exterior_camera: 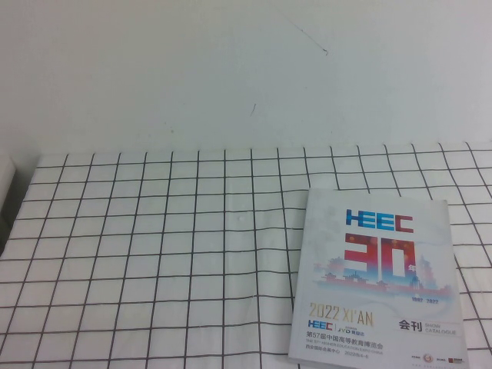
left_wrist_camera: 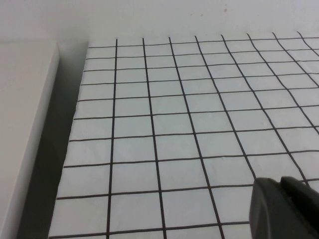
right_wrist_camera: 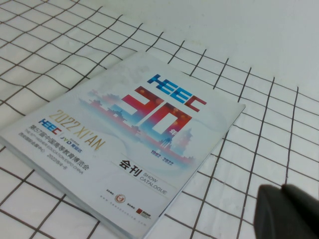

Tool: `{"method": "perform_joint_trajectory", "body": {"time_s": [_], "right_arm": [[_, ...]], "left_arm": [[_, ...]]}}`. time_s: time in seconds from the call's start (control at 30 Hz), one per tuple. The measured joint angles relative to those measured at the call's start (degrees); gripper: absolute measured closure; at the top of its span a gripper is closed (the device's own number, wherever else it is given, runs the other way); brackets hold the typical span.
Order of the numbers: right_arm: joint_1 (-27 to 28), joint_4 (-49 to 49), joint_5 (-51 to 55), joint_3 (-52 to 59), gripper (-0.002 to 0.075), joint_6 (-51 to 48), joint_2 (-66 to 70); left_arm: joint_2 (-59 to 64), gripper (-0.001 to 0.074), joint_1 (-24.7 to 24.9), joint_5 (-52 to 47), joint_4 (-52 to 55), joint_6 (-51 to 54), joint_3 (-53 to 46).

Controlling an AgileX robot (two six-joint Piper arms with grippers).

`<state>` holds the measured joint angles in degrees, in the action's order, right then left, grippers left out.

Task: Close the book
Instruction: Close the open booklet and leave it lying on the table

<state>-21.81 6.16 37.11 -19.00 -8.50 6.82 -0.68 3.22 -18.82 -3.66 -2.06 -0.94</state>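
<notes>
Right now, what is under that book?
The book lies closed, cover up, on a white checked cloth. The patch of cloth beneath it is covered. The left claw hovers over bare cloth; the right claw hovers near the book.

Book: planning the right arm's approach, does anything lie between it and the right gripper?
Nothing visible: only bare checked cloth separates the right gripper from the closed book. The left gripper hovers over the checked cloth near its left edge.

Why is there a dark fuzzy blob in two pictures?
Left wrist view: the blob is the left gripper, too close to focus, over the checked cloth. Right wrist view: the right gripper, blurred, near the book. High view: neither shows.
</notes>
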Motion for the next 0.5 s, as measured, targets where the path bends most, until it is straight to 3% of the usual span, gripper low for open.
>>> {"method": "perform_joint_trajectory", "body": {"time_s": [0.5], "right_arm": [[0.0,0.0,0.0,0.0,0.0729,0.0,0.0]], "left_arm": [[0.0,0.0737,0.6,0.0,0.1,-1.3,0.0]]}}
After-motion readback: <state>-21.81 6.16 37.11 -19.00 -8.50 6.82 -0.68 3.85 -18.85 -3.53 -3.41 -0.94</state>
